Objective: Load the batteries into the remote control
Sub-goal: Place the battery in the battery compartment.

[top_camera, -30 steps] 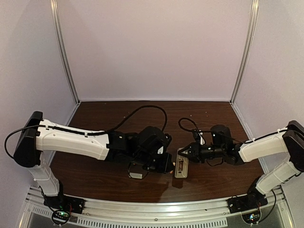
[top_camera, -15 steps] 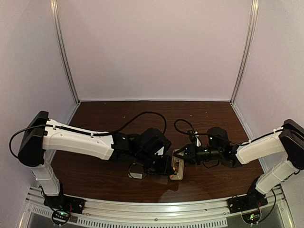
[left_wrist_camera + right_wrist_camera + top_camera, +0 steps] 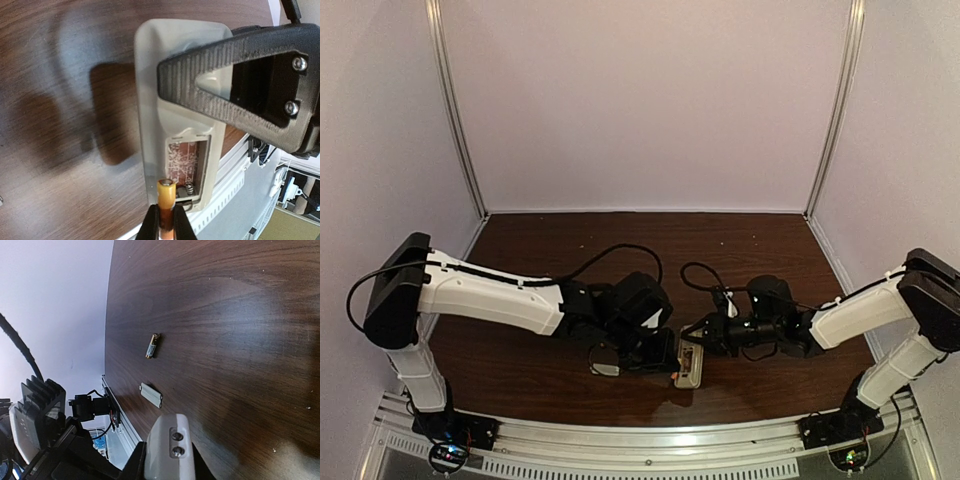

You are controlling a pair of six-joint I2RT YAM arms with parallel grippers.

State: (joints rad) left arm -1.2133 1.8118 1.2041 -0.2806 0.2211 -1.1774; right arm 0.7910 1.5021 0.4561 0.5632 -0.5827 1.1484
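Observation:
The remote control is held back up above the table, its battery bay open and empty with a spring showing. My left gripper is shut on a copper-gold battery, held end-on just outside the bay's near end. My right gripper is shut on the remote's far end; one of its black fingers lies across the remote's back. A second battery lies loose on the table. In the top view both grippers, left and right, meet at the remote.
A small flat pale grey plate lies on the table between the loose battery and the remote; it also shows in the top view. The table's metal front rail runs close under the remote. White walls enclose the table.
Both grippers and the remote have shifted left and toward the front rail. The left gripper with its battery has stayed at the remote's near end.

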